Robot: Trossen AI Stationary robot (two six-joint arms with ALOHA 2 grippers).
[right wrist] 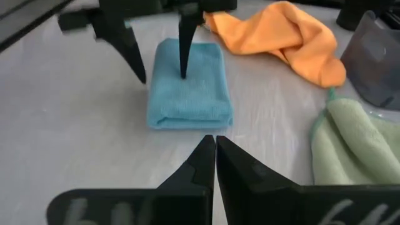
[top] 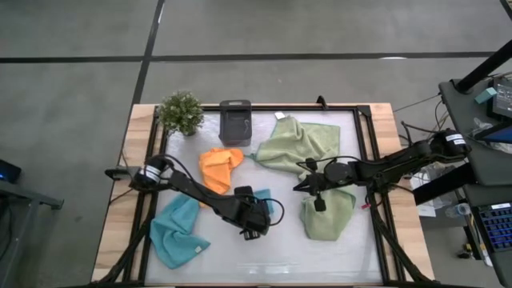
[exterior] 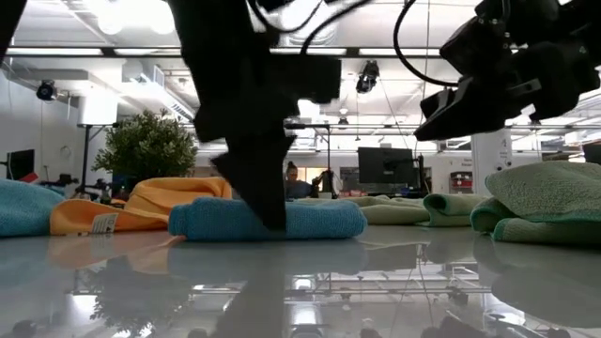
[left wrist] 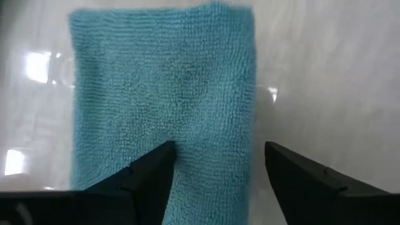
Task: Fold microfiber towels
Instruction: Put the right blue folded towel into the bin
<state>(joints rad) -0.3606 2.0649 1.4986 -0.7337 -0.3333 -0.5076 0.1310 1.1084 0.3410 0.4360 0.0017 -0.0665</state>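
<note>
A light blue towel (right wrist: 187,87), folded into a thick small rectangle, lies flat on the white table; it also shows in the high view (top: 270,202). My left gripper (right wrist: 162,75) is open, pointing down, one finger over the towel and one beside it. My right gripper (right wrist: 215,140) is shut and empty, above the table between two sage green towels, one crumpled at the back (top: 300,144) and one bunched nearer (top: 328,214). An orange towel (top: 220,166) and a second light blue towel (top: 178,232) lie crumpled on the left. My left gripper comes from above, pointing down. One fingertip (right wrist: 185,72) stands on the top face of the folded blue towel (left wrist: 187,131), near the middle of its width. The other finger (right wrist: 139,72) stands off the towel over the bare table. The towel lies flat on the table.
A small dark grey box (top: 235,122) and a little green potted plant (top: 181,112) stand at the table's far edge. A dark frame (top: 364,160) runs around the white surface. Bare table shows along the near edge.
</note>
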